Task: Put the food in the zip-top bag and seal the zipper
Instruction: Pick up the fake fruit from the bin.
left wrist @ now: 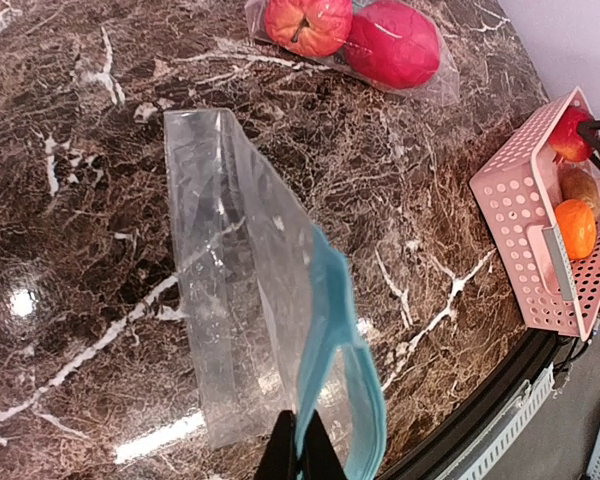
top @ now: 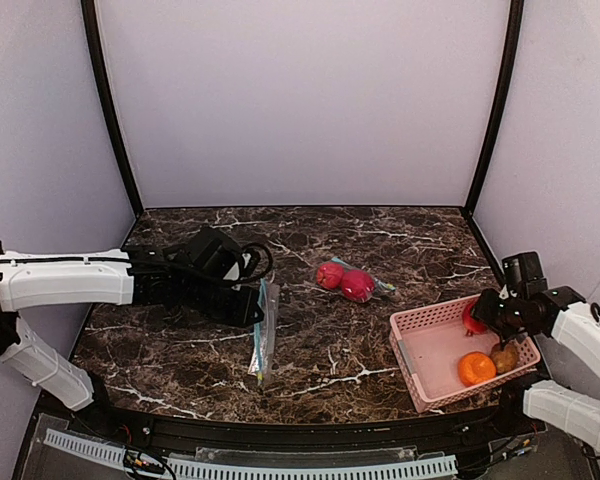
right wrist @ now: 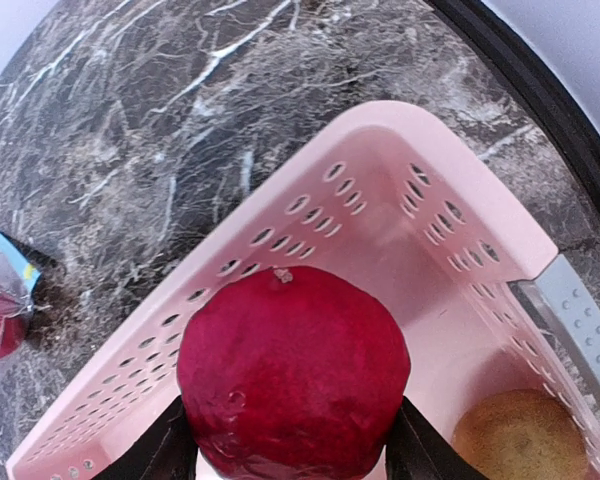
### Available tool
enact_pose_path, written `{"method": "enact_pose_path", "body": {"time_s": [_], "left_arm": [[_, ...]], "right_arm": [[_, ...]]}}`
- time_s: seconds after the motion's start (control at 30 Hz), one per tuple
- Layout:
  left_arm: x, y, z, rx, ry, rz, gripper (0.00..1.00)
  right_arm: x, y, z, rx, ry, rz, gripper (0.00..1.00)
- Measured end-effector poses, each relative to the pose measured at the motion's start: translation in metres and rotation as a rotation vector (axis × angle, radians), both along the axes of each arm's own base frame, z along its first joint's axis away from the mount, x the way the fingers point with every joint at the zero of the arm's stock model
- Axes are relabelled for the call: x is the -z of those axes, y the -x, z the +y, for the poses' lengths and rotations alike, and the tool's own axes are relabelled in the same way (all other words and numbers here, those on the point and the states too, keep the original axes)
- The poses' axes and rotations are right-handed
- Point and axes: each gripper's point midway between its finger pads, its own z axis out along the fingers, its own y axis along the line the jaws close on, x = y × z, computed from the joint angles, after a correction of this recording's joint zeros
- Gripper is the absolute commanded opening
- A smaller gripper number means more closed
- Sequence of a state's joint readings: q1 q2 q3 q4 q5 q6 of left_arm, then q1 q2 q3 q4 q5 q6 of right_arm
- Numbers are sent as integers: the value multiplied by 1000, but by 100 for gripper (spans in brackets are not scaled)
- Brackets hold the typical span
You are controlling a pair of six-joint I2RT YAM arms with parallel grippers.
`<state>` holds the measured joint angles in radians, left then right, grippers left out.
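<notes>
Six entries, from the left of the tabletop (top: 180, 350) to the right.

1. Left hand (left wrist: 300, 455): clenched on the blue zipper strip (left wrist: 340, 330) of the zip-top bag (left wrist: 235, 290). The bag is empty and stands on edge at about 8 o'clock from the tabletop's middle. Its far end rests on the marble. The mouth looks barely parted.

2. Two red fruits (top: 355, 286): touching each other near the middle, at 2 o'clock from the bag and apart from it. They lie inside a clear wrapper (left wrist: 445, 85), possibly a second bag. Whether it is closed cannot be told.

3. Pink basket (top: 420, 345): at 4 o'clock on the tabletop, near the front edge. It holds an orange fruit (top: 476, 368) and a brown fruit (top: 504, 357), side by side toward its 5 o'clock corner.

4. Red fruit (right wrist: 293, 365): at the basket's 1 o'clock corner, between the fingers (right wrist: 165, 455) of the right hand (right wrist: 293, 445). The fingers lie against both flanks, so by the look the hand is grasping it.

Step in hand: taking a first fruit from the basket, since the bag holds nothing yet.

Next move calls for: lifting the fruit above the basket wall and carrying it toward 9 o'clock to the bag's mouth. The left hand would likely need to present that mouth wider.

In the way: the basket's perforated wall, the wrapped pair lying close to the route, and the narrow mouth itself. A glossy round fruit may also slip from a two-finger hold.
</notes>
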<state>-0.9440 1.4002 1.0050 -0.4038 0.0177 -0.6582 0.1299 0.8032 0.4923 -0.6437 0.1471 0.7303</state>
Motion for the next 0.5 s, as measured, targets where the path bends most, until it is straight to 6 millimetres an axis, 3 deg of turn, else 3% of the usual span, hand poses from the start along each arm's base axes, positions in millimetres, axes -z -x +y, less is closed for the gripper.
{"method": "enact_pose_path", "body": {"time_s": [0.13, 0.27, 0.43, 0.5], "left_arm": [[11, 2, -7, 17, 9, 30, 1], [10, 1, -15, 27, 42, 33, 1], [10, 0, -23, 32, 81, 39, 1], [12, 0, -27, 35, 92, 50, 1]], "right_arm": [[-12, -2, 13, -74, -47, -52, 37], [-25, -3, 28, -146, -98, -77, 36], [-59, -12, 62, -299, -180, -157, 35], [-77, -15, 84, -393, -211, -193, 35]]}}
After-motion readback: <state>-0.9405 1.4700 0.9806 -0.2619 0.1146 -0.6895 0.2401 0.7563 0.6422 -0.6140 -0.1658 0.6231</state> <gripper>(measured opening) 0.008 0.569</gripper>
